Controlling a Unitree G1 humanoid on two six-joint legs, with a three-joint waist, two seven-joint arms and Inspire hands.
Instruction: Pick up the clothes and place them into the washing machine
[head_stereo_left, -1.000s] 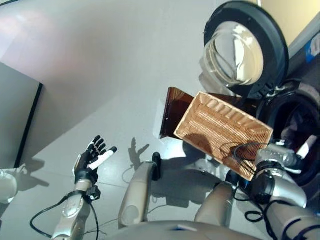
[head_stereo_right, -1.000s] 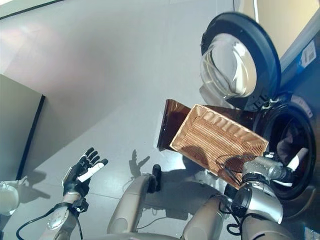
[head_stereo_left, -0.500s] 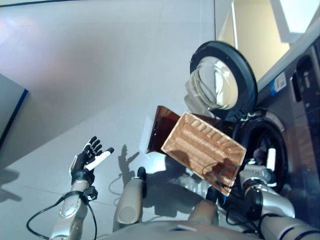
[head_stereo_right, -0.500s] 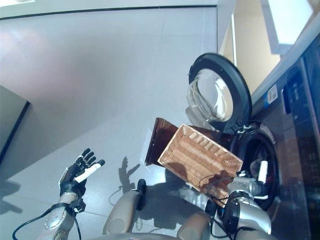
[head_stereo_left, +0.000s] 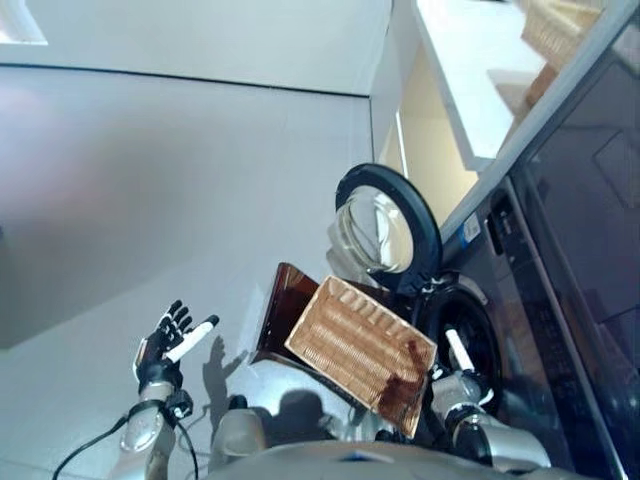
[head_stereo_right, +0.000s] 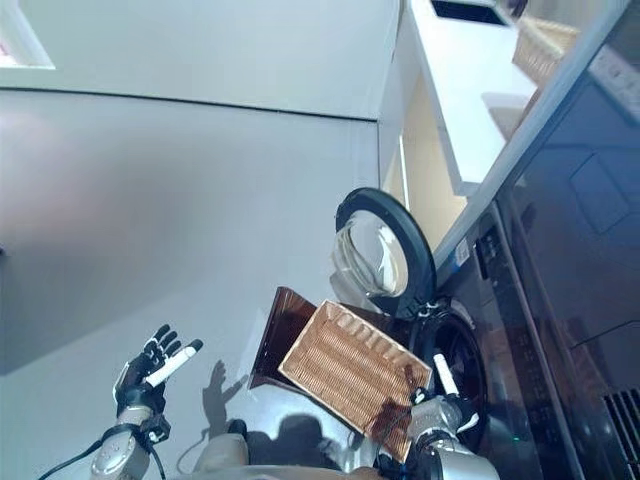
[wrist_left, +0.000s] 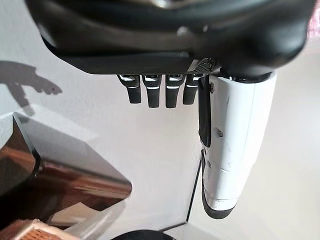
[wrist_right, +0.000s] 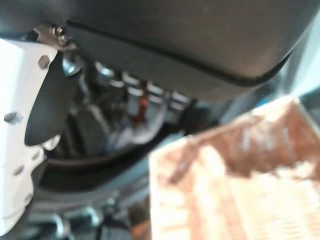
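Wicker basket (head_stereo_left: 360, 352) empty, beside washing machine (head_stereo_left: 560, 300) with door (head_stereo_left: 385, 228) open.
Left robot hand (head_stereo_left: 165, 340): released, over floor. Right robot hand (head_stereo_left: 455, 365): at drum (head_stereo_left: 470, 335) mouth, state unclear. Clothes: not visible.

No legible text or labels anywhere.

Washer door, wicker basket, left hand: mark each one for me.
Washer door (head_stereo_left: 385, 228): left eye view, on its glass window.
Basket (head_stereo_left: 358, 343): left eye view, on its woven bottom.
Left hand (head_stereo_left: 158, 349): left eye view, on the palm.
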